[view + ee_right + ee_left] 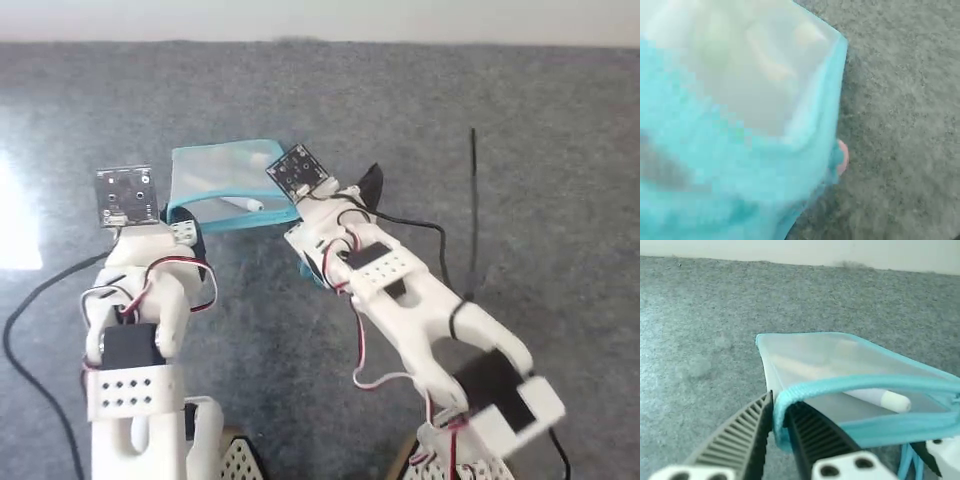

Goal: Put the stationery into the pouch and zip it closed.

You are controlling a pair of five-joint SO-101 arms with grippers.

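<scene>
A translucent pouch [222, 172] with teal trim lies on the grey mat at the middle back. A white pen [243, 203] pokes out of its open mouth, and the left wrist view shows the pen's capped end [886, 399] over the lower teal edge. My left gripper [778, 416] is shut on the pouch's [830, 365] near left corner, pinching the teal edge; from above it [190, 236] sits at that corner. My right gripper [335, 200] is at the pouch's right end. Up close, the pouch [750, 90] has a small pink thing [841, 156] beside its edge.
A thin black stick or cable [474, 200] stands up off the right arm. Teal cords [905, 465] hang from the pouch toward the right arm. A pale wall [320, 20] borders the mat at the back.
</scene>
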